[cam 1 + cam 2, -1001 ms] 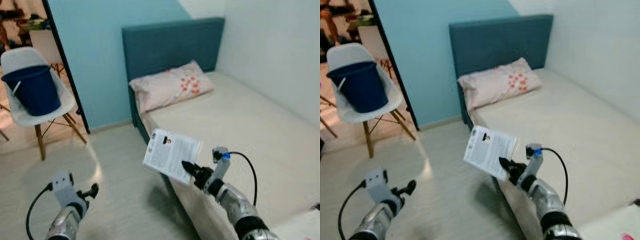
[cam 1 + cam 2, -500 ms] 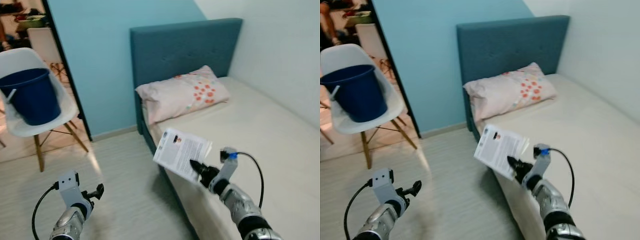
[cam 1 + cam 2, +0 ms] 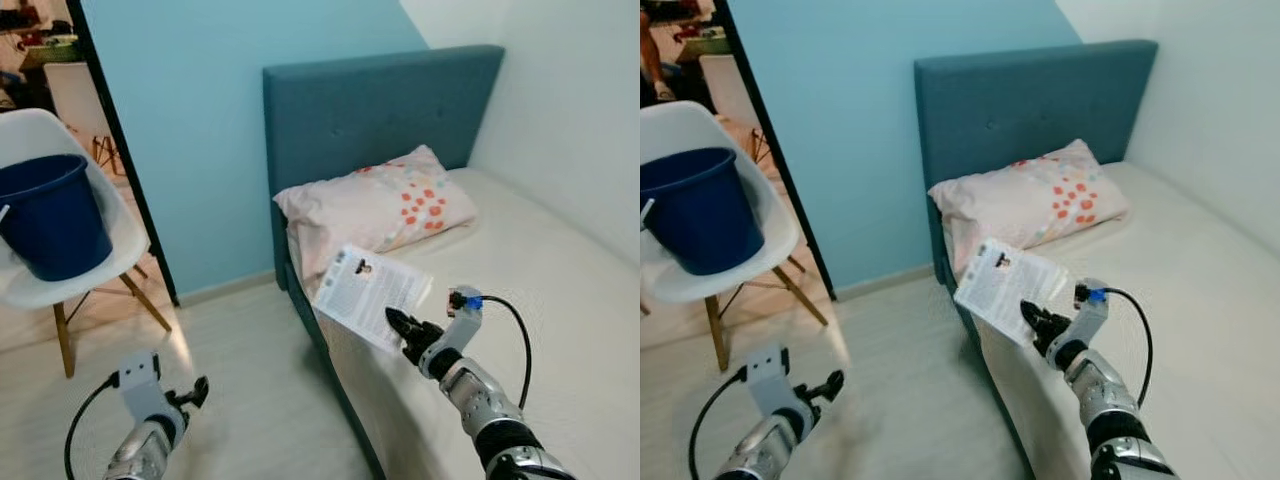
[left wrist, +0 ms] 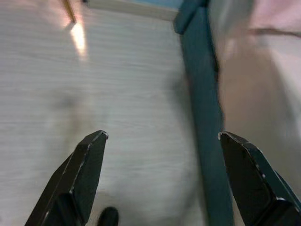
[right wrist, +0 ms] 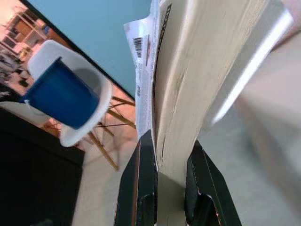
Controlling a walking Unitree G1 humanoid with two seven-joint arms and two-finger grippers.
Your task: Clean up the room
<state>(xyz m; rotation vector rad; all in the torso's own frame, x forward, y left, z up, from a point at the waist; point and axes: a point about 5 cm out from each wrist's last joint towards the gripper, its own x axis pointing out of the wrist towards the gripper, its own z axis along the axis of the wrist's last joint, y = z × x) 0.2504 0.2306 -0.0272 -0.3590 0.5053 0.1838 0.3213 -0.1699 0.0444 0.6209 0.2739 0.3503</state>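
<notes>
The right hand (image 3: 398,323) is clamped on a thick book with a white printed cover (image 3: 368,293), holding it up over the near edge of the bed with the cream mattress (image 3: 520,300), just below the pale pink pillow with orange dots (image 3: 375,208). The left hand (image 3: 196,390) hangs low over the pale wood floor (image 3: 240,380), fingers (image 4: 87,165) spread apart and empty. By the doorway, a dark blue plastic bucket (image 3: 50,215) sits on a white moulded chair (image 3: 120,235).

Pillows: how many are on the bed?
1. The floral pillow lies at the head of the bed, against the teal headboard. None else shows.
</notes>
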